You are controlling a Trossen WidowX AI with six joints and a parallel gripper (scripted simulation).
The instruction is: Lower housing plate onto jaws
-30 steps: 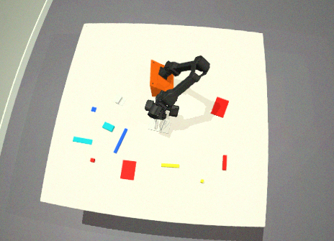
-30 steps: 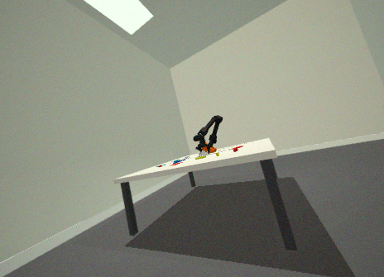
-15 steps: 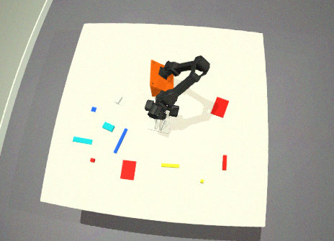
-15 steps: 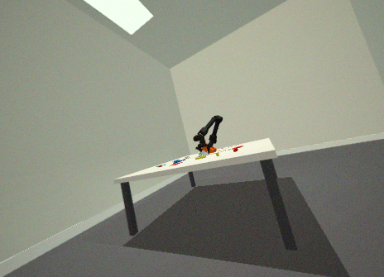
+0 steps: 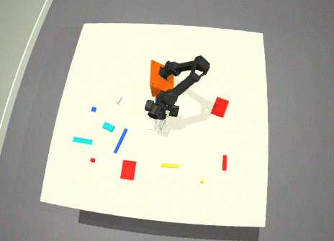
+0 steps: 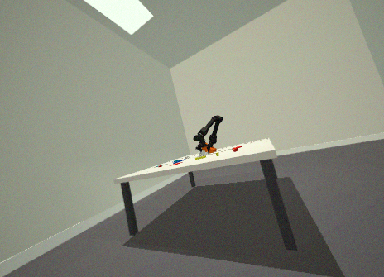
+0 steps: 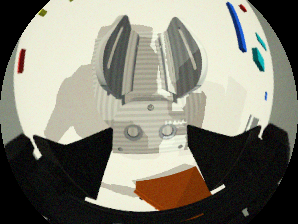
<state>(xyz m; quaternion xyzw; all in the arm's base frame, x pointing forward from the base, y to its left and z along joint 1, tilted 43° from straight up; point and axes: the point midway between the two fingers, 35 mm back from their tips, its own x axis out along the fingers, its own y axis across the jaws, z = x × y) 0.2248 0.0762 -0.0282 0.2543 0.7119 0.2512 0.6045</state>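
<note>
jaws clenched on housing plate [image 7: 150, 142] | ridged, two round studs | curved grey shells [image 7: 114, 65]

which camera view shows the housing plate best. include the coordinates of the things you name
The wrist view: it looks straight down on the housing plate [image 7: 150, 142], between the gripper's fingers, with two round pin heads and small holes distinguishable. The top view shows only pale outlines below the gripper [image 5: 162, 114], and the exterior view is too small to tell the plate apart.

White table [image 5: 237, 142] [image 6: 248, 151] [image 7: 65, 60], red blocks [image 5: 128, 170], blue bar [image 5: 120, 141] [image 7: 237, 27]
</note>
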